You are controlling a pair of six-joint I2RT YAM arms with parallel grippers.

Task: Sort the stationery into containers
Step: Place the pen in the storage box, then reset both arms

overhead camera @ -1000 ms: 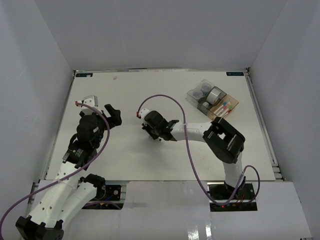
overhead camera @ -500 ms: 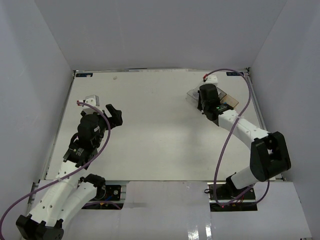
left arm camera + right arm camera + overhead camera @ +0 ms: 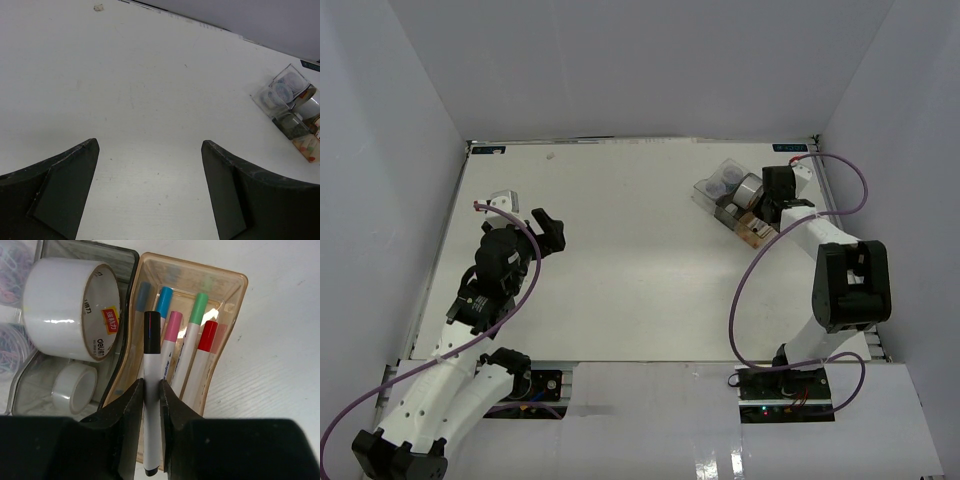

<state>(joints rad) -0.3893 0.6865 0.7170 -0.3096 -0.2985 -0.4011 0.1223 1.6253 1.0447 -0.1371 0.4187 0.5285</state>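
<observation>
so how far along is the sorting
Nearly done: tape rolls sit in the grey bin, purple tubs in the clear bin, other markers in the amber bin. The right gripper holds a black-capped marker above the amber bin. Only dropping it seems left.

The left pincer (image 3: 552,227), centre-left, gapes wide; the right arm (image 3: 820,235) stretches to upper right, right pincer (image 3: 151,386) clamping a black-capped marker (image 3: 152,352).

At nine o'clock the frame edge crops the blurred round purple-lidded tubs (image 3: 11,347); the right jaws flank and partly hide the black-capped white marker (image 3: 152,380).
</observation>
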